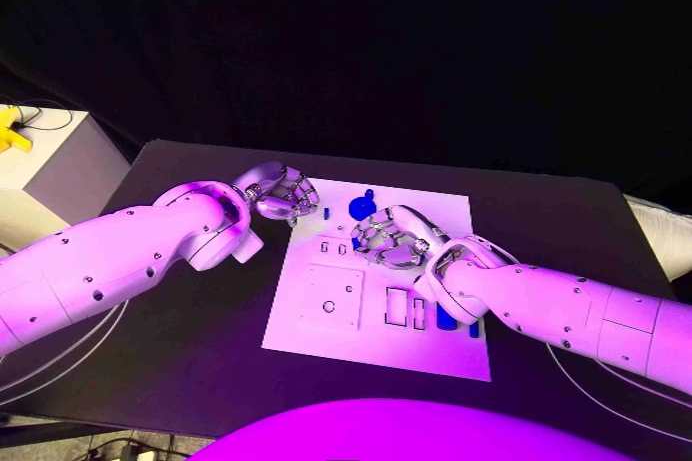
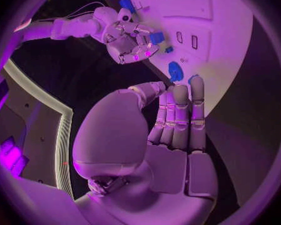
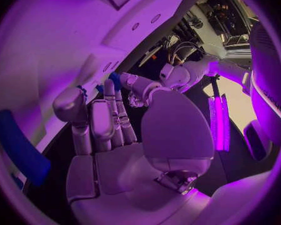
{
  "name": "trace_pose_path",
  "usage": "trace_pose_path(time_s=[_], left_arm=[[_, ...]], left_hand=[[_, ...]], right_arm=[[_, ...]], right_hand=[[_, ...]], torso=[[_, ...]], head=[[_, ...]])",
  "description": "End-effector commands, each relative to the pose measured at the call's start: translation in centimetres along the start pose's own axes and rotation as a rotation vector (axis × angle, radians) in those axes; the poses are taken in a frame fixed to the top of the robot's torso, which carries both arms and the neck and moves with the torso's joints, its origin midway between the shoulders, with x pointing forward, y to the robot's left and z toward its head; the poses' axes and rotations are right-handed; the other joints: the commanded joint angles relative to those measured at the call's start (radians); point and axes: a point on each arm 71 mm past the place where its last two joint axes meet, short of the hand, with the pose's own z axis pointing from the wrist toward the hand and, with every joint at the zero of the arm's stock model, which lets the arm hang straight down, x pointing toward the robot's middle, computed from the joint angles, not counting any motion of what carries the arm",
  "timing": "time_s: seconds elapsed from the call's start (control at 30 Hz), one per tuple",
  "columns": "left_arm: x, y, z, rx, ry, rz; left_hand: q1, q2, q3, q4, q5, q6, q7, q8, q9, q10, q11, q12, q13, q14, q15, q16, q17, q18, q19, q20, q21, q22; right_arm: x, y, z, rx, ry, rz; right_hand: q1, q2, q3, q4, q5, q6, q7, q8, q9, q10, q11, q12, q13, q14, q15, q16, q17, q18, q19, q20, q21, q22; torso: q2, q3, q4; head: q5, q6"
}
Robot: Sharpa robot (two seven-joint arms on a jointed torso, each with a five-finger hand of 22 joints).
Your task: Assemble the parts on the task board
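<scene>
The white task board [image 1: 433, 351] lies in the middle of the black table. My right hand [image 1: 392, 236] hovers over its far half, with a small blue part [image 2: 156, 37] pinched at the fingertips. My left hand [image 1: 281, 193] is at the board's far-left corner, fingers stretched out side by side [image 2: 178, 120] and holding nothing. A round blue part [image 1: 364, 201] stands on the board between the two hands. A long blue bar [image 1: 444, 316] lies on the board beside my right wrist. Another tiny blue part [image 1: 326, 212] sits near my left hand.
The board has several slots and a raised square plate [image 1: 332, 296] on its near-left part. A pale box [image 1: 58, 166] with a yellow object [image 1: 12, 131] stands off the table's far-left side. Cables hang at the table's edges.
</scene>
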Motion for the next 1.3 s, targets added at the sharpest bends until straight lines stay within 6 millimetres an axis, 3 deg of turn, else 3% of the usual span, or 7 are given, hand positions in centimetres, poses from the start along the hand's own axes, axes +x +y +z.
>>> trace_pose_path(time_s=[0.03,0.53,0.73,0.83,0.9,0.97,1.3], left_arm=[[0.15,-0.16,0.05,0.009,0.013,-0.007],[0.14,-0.13,0.03,0.008,0.014,-0.007],[0.14,-0.1,0.02,0.005,0.016,-0.006],[0.13,-0.09,0.01,0.004,0.016,-0.006],[0.13,-0.09,0.01,0.004,0.017,-0.006],[0.14,-0.09,0.02,0.004,0.017,-0.006],[0.17,-0.1,0.03,0.004,0.019,-0.006]], left_hand=[[0.008,0.006,-0.003,-0.004,0.003,-0.005,0.009,0.002,-0.001,-0.005,0.005,0.002,-0.001,-0.007,0.001,-0.005,-0.001,0.014,-0.005,0.003,-0.004,-0.001],[0.01,0.007,-0.004,-0.004,0.004,-0.005,0.009,0.003,-0.003,-0.006,0.005,0.004,-0.003,-0.008,0.001,-0.005,-0.003,0.014,-0.006,0.004,-0.003,0.0],[0.01,0.007,-0.004,-0.004,0.004,-0.005,0.009,0.003,-0.003,-0.006,0.005,0.004,-0.003,-0.008,0.001,-0.005,-0.003,0.014,-0.006,0.004,-0.003,0.0],[0.01,0.007,-0.004,-0.004,0.004,-0.005,0.009,0.003,-0.003,-0.006,0.005,0.004,-0.003,-0.008,0.001,-0.005,-0.003,0.014,-0.006,0.004,-0.003,0.0],[0.01,0.007,-0.004,-0.004,0.004,-0.005,0.009,0.003,-0.003,-0.006,0.005,0.004,-0.003,-0.008,0.001,-0.005,-0.003,0.014,-0.006,0.004,-0.003,0.0],[0.01,0.007,-0.004,-0.004,0.004,-0.005,0.009,0.003,-0.003,-0.006,0.005,0.004,-0.003,-0.008,0.001,-0.005,-0.003,0.014,-0.006,0.004,-0.003,0.0],[0.01,0.008,-0.005,-0.004,0.004,-0.005,0.009,0.003,-0.004,-0.007,0.005,0.005,-0.004,-0.009,0.002,-0.004,-0.004,0.014,-0.006,0.004,-0.003,0.0]], right_arm=[[0.18,0.11,0.01,-0.006,0.016,0.003],[0.1,0.19,0.07,0.002,-0.01,-0.008],[-0.02,0.25,0.06,0.003,-0.033,-0.02],[-0.04,0.27,0.07,0.005,-0.04,-0.025],[-0.03,0.3,0.1,0.007,-0.043,-0.03],[-0.02,0.34,0.13,0.008,-0.047,-0.037],[0.27,0.66,0.46,0.009,-0.056,-0.062]], right_hand=[[-0.009,-0.003,0.004,0.001,-0.003,0.0,0.005,-0.004,0.001,-0.002,0.007,-0.011,-0.008,-0.002,0.008,0.005,-0.002,0.007,0.005,0.005,-0.003,0.0],[-0.01,-0.002,0.008,0.002,-0.005,0.002,0.007,-0.006,0.002,0.009,0.009,-0.036,-0.043,-0.004,0.011,0.005,-0.01,0.008,0.007,0.009,-0.005,0.003],[0.008,0.0,-0.016,-0.015,-0.011,0.012,-0.01,-0.004,0.003,0.103,-0.017,0.027,-0.006,-0.004,-0.008,0.01,-0.011,0.006,0.014,-0.005,0.008,0.017],[0.013,0.008,-0.042,-0.022,-0.009,0.022,-0.018,-0.004,-0.001,0.07,-0.026,0.134,0.107,0.0,-0.017,0.026,-0.004,0.002,0.023,-0.015,0.025,0.036],[0.009,0.016,-0.046,-0.023,-0.007,0.02,-0.018,-0.004,-0.006,-0.018,-0.026,0.27,0.244,0.0,-0.017,0.038,-0.002,0.0,0.024,-0.016,0.028,0.048],[0.005,0.016,-0.041,-0.023,-0.007,0.019,-0.021,-0.002,-0.007,-0.044,-0.027,0.334,0.296,0.004,-0.018,0.05,0.006,-0.001,0.028,-0.016,0.035,0.057],[0.001,0.017,-0.03,-0.022,-0.009,0.021,-0.023,0.004,-0.006,-0.071,-0.029,0.386,0.332,0.008,-0.018,0.064,0.016,-0.002,0.032,-0.016,0.041,0.067]], torso=[[0.0,0.0002,0.0],[0.0,-0.0003,0.0005],[0.0,0.0,0.0008],[0.0,-0.0002,0.0002],[0.0,-0.0002,-0.0001],[0.0,-0.0002,-0.0002],[0.0,-0.0005,0.0006]], head=[[-0.001,0.0],[-0.002,0.0],[-0.003,0.001],[-0.002,0.0],[-0.001,0.0],[-0.001,0.0],[-0.001,0.0]])
